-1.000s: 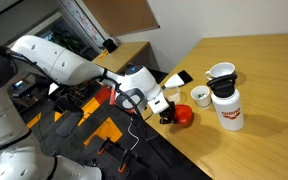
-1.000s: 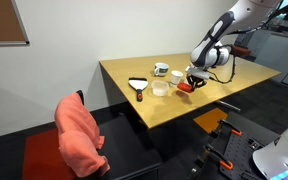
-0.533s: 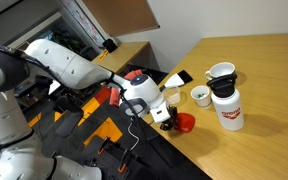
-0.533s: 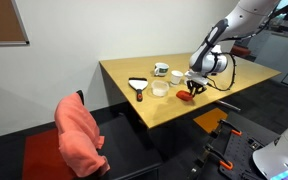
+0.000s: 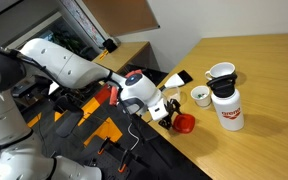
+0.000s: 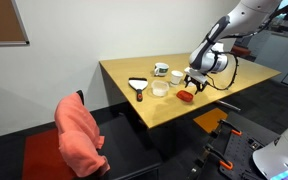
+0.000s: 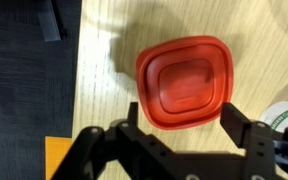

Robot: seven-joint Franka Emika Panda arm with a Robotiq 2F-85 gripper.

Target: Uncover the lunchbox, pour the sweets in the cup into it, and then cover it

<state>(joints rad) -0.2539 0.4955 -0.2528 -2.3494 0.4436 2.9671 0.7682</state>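
My gripper [image 7: 183, 117] hangs wide open with nothing in it, one finger to each side of the red lunchbox lid [image 7: 184, 82] and neither pressing on it. The lid lies flat near the table [image 7: 104, 60] edge, near the white flask [image 5: 227, 108]. I cannot tell whether the box body sits under it. The white cup [image 5: 200, 96] stands just beside the flask.

The flat red lid [image 7: 184, 83] lies on the wooden desk [image 7: 104, 40] near its edge. The small white cup [image 5: 200, 96] stands near it, beside the tall white flask [image 5: 227, 110].
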